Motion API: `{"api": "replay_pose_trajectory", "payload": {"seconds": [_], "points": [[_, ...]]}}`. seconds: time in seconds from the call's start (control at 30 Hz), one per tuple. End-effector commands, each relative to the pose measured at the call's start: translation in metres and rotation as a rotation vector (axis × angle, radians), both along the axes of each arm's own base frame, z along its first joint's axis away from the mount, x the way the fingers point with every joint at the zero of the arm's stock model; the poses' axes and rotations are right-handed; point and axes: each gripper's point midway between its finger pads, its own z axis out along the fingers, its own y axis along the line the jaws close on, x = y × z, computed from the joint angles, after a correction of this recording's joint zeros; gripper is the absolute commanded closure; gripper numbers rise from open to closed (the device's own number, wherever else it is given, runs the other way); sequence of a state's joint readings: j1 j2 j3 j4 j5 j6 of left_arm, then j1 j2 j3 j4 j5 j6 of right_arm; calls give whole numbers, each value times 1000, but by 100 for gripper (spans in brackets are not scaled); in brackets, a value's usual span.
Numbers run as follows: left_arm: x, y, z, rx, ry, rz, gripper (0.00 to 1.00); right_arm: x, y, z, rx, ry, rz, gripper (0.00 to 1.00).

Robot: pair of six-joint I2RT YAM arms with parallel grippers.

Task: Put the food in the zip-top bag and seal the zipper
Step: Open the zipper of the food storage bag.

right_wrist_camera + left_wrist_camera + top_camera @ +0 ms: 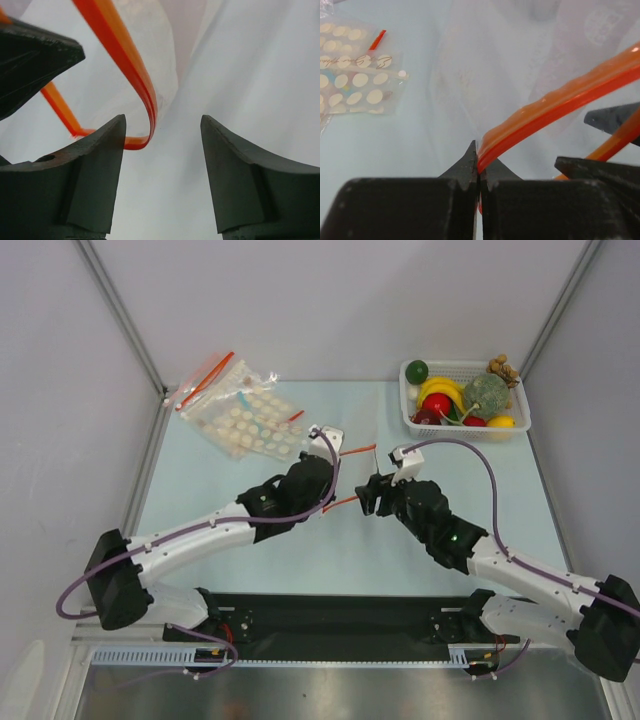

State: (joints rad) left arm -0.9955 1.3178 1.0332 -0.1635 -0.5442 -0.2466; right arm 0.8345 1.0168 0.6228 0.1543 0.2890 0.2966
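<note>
The zip-top bag (470, 75) hangs in the middle of the desk (330, 560), held up between the two arms. Its zipper (560, 102) has its long axis running roughly across the desk, from the left arm towards the right and angling slightly to the far side. The mouth is parted, so from above the red strip shows as two separate stretches.

The left end effector (479, 160) is clenched tight on one end of the zipper. The right end effector (162, 122) is released, its fingers spread wide. The bend of the strip curls just beside one fingertip, with nothing clamped between them.

The food sits well apart in a white basket (455, 363) at the far right corner: the dark green ball (417, 370), the grey-green ball (486, 392) and the red round fruit (437, 405).
</note>
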Motion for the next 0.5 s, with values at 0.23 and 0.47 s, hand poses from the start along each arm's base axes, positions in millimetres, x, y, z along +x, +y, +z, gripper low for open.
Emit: {"api": "replay_pose_trajectory", "payload": {"seconds": [0.23, 0.47], "points": [[20, 15, -16, 43, 35, 97, 100, 1, -48, 64, 121, -174, -142, 26], [20, 20, -15, 60, 25, 110, 100, 13, -119, 85, 219, -216, -403, 22]]}}
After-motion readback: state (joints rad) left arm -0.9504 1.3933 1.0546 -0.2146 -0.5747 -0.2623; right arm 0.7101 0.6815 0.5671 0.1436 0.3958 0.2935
